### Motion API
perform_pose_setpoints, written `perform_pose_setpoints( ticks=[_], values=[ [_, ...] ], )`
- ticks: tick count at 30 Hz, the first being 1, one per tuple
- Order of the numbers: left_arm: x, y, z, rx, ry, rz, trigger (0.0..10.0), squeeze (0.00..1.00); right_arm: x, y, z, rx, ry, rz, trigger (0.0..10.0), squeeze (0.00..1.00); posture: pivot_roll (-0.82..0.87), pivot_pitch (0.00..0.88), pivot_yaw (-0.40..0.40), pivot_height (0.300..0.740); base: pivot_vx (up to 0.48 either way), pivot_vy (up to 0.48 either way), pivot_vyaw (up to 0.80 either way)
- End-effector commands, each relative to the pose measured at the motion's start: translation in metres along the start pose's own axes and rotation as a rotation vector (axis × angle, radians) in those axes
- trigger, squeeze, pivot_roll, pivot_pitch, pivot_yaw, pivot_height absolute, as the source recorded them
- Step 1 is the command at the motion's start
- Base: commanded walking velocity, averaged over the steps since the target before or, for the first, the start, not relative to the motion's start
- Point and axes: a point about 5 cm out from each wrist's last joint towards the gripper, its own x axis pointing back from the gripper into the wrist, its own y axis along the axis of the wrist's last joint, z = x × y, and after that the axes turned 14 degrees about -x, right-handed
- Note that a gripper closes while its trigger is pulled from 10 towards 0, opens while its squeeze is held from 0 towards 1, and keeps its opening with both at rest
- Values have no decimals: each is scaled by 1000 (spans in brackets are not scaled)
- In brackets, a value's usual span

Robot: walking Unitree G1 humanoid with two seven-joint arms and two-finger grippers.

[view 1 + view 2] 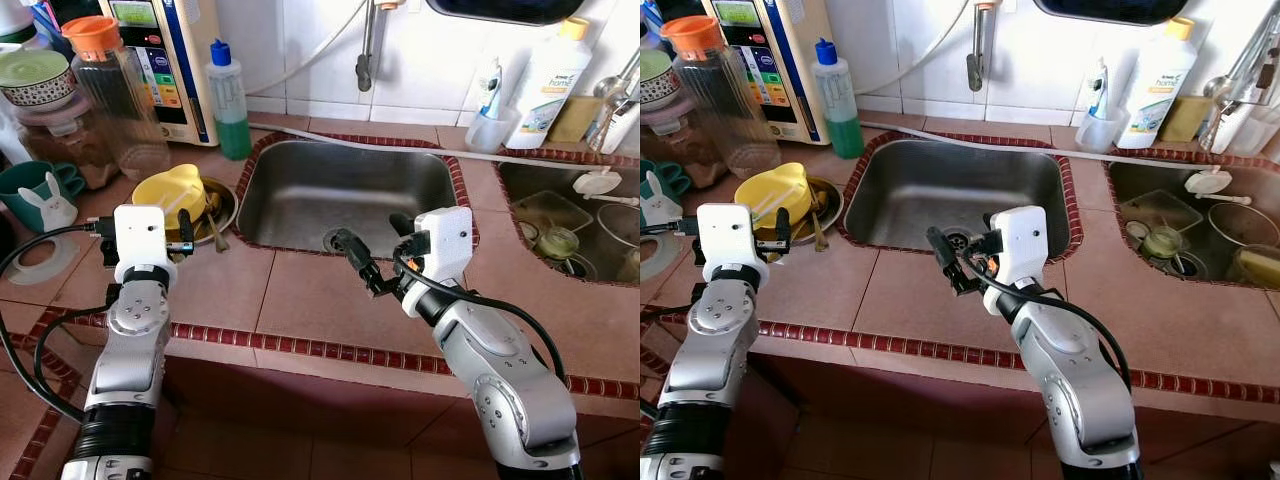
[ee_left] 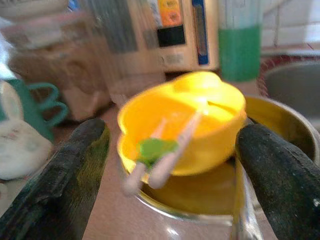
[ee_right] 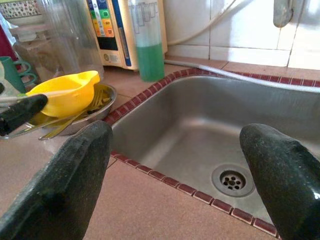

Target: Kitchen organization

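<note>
Yellow bowl (image 2: 182, 125): blurred, holds pale utensils, sits in steel dish (image 1: 222, 208). Sink (image 1: 345, 190): bare. Left gripper (image 2: 175, 165) wide; right gripper (image 3: 180, 170) wide.

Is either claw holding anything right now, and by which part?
Nothing is held. The left claw is open, facing the yellow bowl; the right claw is open over the sink.

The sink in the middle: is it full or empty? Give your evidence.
Empty. The sink shows a bare steel floor and an uncovered drain, with no water or dishes inside.
</note>
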Motion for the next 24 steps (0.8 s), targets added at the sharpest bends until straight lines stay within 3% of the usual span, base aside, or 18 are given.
perform_pose_setpoints(
  ticks=[1, 3, 5, 12, 14, 16, 18, 19, 21, 22, 24],
  values=[
    [-2, 3, -4, -2, -43, -21, 314, 0, 2, 3, 4, 1, 16, -6, 10000, 0, -53, 132, 25, 740, 0, 0, 0],
    [-2, 3, -4, -4, -49, -19, 0, 0, 2, 3, 4, 0, 16, -4, 10000, 0, -55, 130, 26, 740, 0, 0, 0],
    [-2, 2, -5, -5, -49, -17, 1373, 0, 2, 3, 4, 1, 14, -3, 10000, 0, -55, 131, 26, 740, 0, 0, 0],
    [-5, 2, -5, -3, -58, -21, 902, 0, 2, 3, 3, 4, 9, -3, 10000, 0, -56, 127, 29, 740, 0, 0, 0],
    [-5, 2, -5, -8, -58, -21, 1569, 0, 2, 3, 3, 4, 9, -7, 10000, 0, -55, 128, 31, 740, 0, 0, 0],
    [-5, 3, -4, -12, -55, -22, 3176, 0, 2, 3, 3, 6, 8, -7, 10000, 0, -54, 128, 31, 740, 0, 0, 0],
    [-6, 3, -3, -15, -50, -23, 3529, 0, 2, 3, 3, 7, 7, -8, 10000, 0, -53, 128, 31, 740, 0, 0, 0],
    [-6, 3, -3, -17, -47, -23, 3529, 0, 2, 3, 3, 8, 7, -7, 10000, 0, -53, 128, 31, 740, 0, 0, 0],
    [-6, 4, -2, -20, -47, -30, 1490, 0, 2, 3, 3, 9, 6, -7, 10000, 0, -53, 128, 31, 740, 0, 0, 0],
    [-6, 4, -3, -21, -48, -32, 1922, 0, 2, 3, 3, 10, 6, -8, 10000, 0, -53, 128, 31, 740, 0, 0, 0],
    [-5, 6, -2, -21, -43, -46, 471, 0, 2, 3, 3, 10, 6, -8, 10000, 0, -53, 128, 32, 740, 0, 0, 0]
  ],
)
